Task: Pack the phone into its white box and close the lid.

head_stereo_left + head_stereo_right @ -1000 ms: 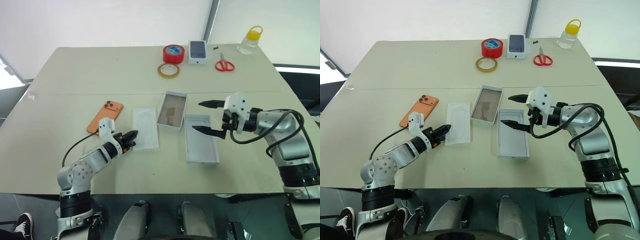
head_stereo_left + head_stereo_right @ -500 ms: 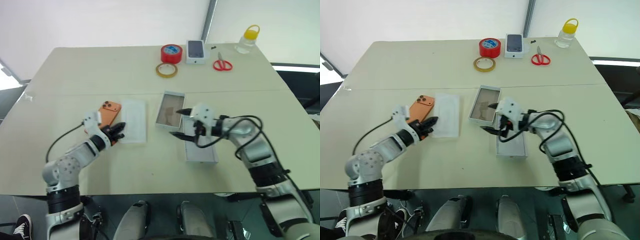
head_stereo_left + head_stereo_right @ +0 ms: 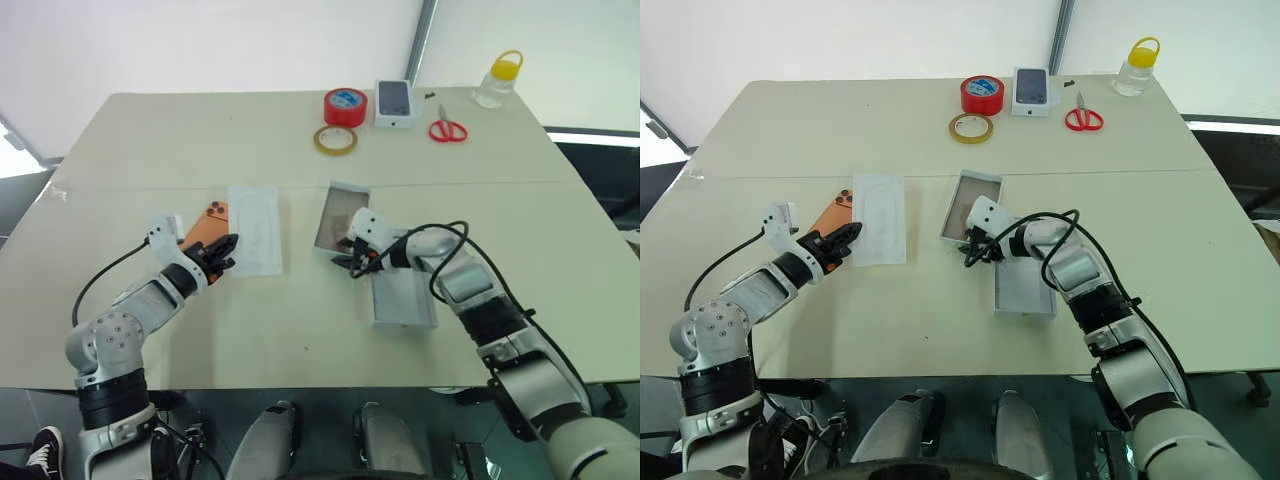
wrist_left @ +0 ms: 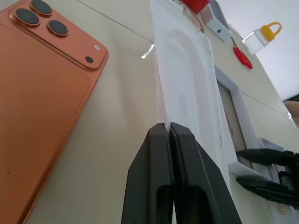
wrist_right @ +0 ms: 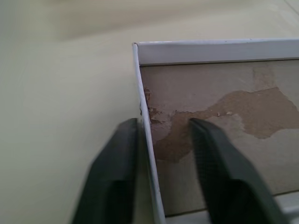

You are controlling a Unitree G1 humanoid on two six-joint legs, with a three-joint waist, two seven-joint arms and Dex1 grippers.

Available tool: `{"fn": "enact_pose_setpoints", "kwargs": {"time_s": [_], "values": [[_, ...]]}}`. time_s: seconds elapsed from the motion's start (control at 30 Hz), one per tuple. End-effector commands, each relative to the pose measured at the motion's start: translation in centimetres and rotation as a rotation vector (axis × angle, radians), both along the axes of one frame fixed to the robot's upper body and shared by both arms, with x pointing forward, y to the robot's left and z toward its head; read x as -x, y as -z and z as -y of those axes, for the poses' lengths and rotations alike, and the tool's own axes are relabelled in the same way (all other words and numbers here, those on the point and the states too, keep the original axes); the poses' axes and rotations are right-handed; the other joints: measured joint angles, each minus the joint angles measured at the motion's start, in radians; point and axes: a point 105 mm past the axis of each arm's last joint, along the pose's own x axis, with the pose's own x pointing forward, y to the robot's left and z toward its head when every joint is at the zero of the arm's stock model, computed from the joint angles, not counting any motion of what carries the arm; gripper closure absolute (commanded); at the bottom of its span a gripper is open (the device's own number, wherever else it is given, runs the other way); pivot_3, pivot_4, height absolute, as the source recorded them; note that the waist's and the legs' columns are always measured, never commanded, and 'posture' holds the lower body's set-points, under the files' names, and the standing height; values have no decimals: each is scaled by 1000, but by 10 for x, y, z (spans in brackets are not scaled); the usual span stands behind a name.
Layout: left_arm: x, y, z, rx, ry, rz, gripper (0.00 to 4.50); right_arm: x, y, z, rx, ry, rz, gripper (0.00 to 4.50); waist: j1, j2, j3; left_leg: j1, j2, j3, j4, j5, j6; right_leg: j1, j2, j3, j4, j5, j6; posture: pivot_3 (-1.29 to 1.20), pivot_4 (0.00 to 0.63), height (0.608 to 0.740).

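The orange phone lies camera-side up on the table at the left. Right beside it is a flat white card with an oval outline, and my left gripper is shut on the card's left edge. The white box, with its brownish floor, sits open at the table's middle. My right gripper straddles the box's near-left wall, one finger outside and one inside, with a gap still showing at the inner finger. The white lid lies open side up just right of the box, under my right forearm.
Along the far edge stand a red tape roll, a yellow tape ring, a small white box with a phone picture, red scissors and a yellow-capped bottle. Bare tabletop lies in front of the phone and box.
My left gripper has lifted the white card and carried it leftward. My right gripper has come left and down from above the lid to the box's wall, its jaws narrowing.
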Motion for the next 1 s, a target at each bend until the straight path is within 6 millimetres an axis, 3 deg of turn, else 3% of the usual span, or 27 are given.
{"fn": "enact_pose_setpoints", "kwargs": {"time_s": [0.03,0.23,0.43,0.6,0.7,0.87,1.0], "values": [[1,-14,-2,0,-10,57,4500,8,-6,-7,-32,-59,-11,4439,1,0,0,0,0,0,0,0,0,0,0,0,0,0,0,0,150,740],[-3,-31,4,54,12,90,4500,35,-19,-28,-87,-225,34,4439,0,0,0,0,0,0,0,0,0,0,0,0,0,0,0,0,150,740],[-9,-48,17,99,50,115,4500,66,-3,-45,-79,-330,18,4439,-1,0,0,0,0,-1,0,0,0,0,0,0,0,0,0,0,150,740],[-7,-43,25,94,80,90,4500,68,3,-48,-69,-327,24,4439,1,0,0,0,0,-1,0,0,-1,0,0,0,0,0,0,0,150,740],[-4,-32,33,81,96,55,4500,60,-2,-46,-61,-300,55,3627,1,0,0,0,0,-1,0,0,-1,0,0,0,0,0,0,0,150,740],[0,-20,41,61,105,25,4500,53,-22,-32,-117,-250,37,1082,2,0,0,0,0,-1,0,0,-1,0,0,0,0,0,0,0,150,740],[2,-13,52,61,117,19,4500,49,-33,7,-100,-202,22,1082,6,0,0,0,0,-1,0,0,0,1,0,0,-1,0,0,0,150,740]]}}
